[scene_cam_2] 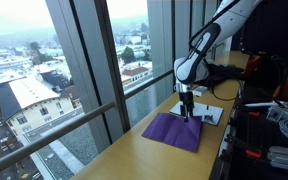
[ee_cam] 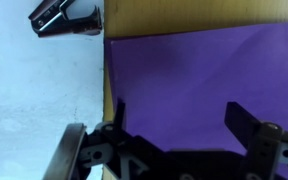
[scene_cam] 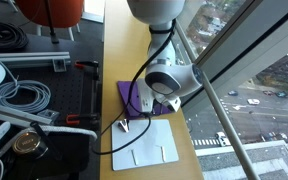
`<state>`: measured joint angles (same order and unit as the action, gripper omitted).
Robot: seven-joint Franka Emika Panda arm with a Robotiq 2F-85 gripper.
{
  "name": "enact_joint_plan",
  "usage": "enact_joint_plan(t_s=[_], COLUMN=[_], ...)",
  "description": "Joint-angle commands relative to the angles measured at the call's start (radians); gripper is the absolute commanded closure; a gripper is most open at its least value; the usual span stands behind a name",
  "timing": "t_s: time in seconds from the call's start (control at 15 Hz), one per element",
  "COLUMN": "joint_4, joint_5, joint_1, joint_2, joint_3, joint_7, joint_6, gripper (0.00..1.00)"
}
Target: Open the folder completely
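Observation:
The purple folder (scene_cam_2: 174,130) lies flat and closed on the wooden tabletop beside the window. It also shows in an exterior view (scene_cam: 134,95), partly hidden by the arm, and it fills most of the wrist view (ee_cam: 204,80). My gripper (scene_cam_2: 187,112) hangs just above the folder near its edge towards the white board. In the wrist view the gripper (ee_cam: 179,120) is open, with both fingers spread over the purple surface and nothing between them.
A white flat board (scene_cam: 147,142) with two small notches lies next to the folder; it also shows in the wrist view (ee_cam: 39,90). A black staple remover (ee_cam: 66,17) rests on it. Cables and equipment (scene_cam: 24,95) crowd the neighbouring black table. The window (scene_cam_2: 84,70) borders the tabletop.

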<state>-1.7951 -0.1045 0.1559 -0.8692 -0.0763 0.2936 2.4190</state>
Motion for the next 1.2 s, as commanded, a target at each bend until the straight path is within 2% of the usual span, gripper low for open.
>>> enact_joint_plan(t_s=[0.0, 1.13], joint_4=[-0.040, -0.027], joint_5=[0.051, 0.035], joint_1=[-0.014, 0.015], joint_2=[0.037, 0.025], joint_3=[0.016, 0.000], joint_7=[0.008, 0.011], joint_6=[0.031, -0.002], gripper=[0.00, 0.00])
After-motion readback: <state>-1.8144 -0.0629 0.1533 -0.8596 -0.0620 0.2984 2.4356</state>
